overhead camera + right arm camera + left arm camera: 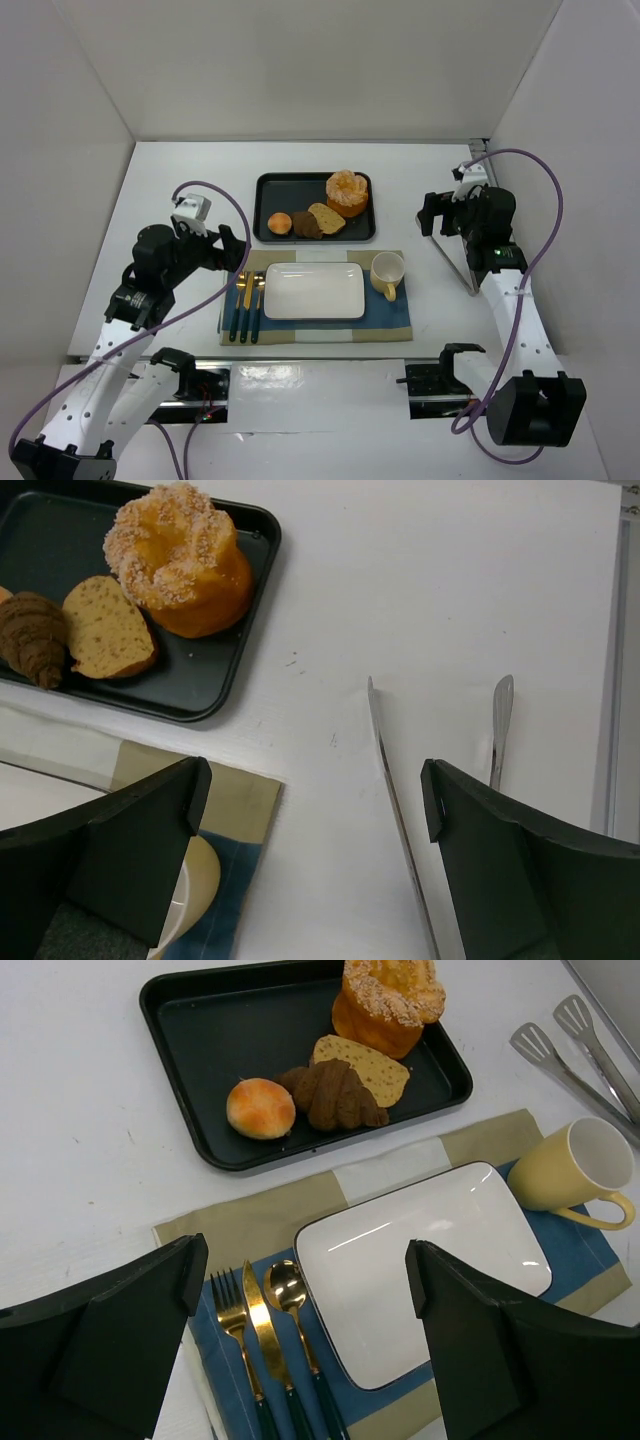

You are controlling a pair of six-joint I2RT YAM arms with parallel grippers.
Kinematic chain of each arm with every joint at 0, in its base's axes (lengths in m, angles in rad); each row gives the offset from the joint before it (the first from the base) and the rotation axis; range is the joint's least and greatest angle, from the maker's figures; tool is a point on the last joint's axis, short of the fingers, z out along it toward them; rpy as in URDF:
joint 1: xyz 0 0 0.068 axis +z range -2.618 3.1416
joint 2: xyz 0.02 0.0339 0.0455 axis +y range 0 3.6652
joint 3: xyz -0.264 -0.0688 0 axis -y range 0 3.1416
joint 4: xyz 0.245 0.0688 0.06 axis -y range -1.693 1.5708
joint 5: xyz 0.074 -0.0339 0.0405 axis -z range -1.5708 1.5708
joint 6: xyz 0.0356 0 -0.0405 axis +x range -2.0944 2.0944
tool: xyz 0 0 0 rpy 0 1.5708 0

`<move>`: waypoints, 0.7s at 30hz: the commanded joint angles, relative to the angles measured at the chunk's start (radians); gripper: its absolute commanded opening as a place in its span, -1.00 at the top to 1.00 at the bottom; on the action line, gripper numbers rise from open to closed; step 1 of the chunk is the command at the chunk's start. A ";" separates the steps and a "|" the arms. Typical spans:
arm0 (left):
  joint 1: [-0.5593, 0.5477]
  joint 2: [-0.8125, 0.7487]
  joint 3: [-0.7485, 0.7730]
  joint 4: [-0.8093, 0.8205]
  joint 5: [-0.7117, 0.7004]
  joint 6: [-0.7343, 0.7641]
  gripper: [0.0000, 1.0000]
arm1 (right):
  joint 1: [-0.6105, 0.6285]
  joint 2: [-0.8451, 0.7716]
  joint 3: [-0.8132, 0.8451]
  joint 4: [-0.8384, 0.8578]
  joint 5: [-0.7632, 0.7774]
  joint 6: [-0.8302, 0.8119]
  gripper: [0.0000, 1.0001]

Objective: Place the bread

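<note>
The bread (346, 193), a large golden-orange bun with a pale crumbly top, stands at the back right corner of the black tray (268, 187). It also shows in the left wrist view as the bread (390, 1000) and in the right wrist view as the bread (180, 560). My left gripper (235, 250) hovers open over the placemat's left end, its jaws wide above the cutlery and plate (305, 1270). My right gripper (432, 215) is open to the right of the tray, over bare table beside the metal tongs (395, 800), with nothing between the jaws (312, 790).
On the tray also lie a small round roll (280, 222), a brown croissant (305, 225) and a tan bread slice (326, 218). A white rectangular plate (313, 291), yellow cup (387, 273) and gold cutlery (246, 300) rest on the blue placemat (390, 315). White walls enclose the table.
</note>
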 commanded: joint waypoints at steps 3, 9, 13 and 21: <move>-0.002 -0.009 0.019 0.015 0.046 -0.016 -1.00 | -0.001 0.024 0.040 -0.026 0.039 0.028 -1.00; -0.002 -0.009 0.019 0.015 0.055 -0.016 -1.00 | -0.001 0.015 -0.009 0.017 0.127 -0.027 -1.00; -0.002 -0.009 0.019 0.015 0.065 -0.016 -1.00 | -0.001 0.015 -0.018 0.017 0.136 -0.053 -1.00; -0.002 -0.009 0.019 0.015 0.065 -0.016 -1.00 | -0.001 0.048 -0.028 0.026 0.136 -0.095 1.00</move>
